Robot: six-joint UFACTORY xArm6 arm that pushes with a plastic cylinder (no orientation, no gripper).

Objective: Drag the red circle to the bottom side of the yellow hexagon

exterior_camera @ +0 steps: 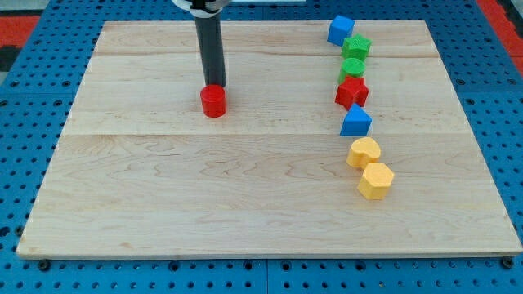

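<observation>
The red circle [213,101] sits on the wooden board left of centre, in the upper half. My tip [215,85] stands right behind it, at its top edge, touching or nearly touching it. The yellow hexagon [376,180] lies at the view's right, lower than the other blocks, far to the right of the red circle and below it.
A column of blocks runs down the right side: blue cube [340,30], green star [357,46], green circle [352,68], red star [352,92], blue triangle [355,122], yellow heart-like block [364,152] just above the hexagon. The board [163,204] lies on a blue pegboard.
</observation>
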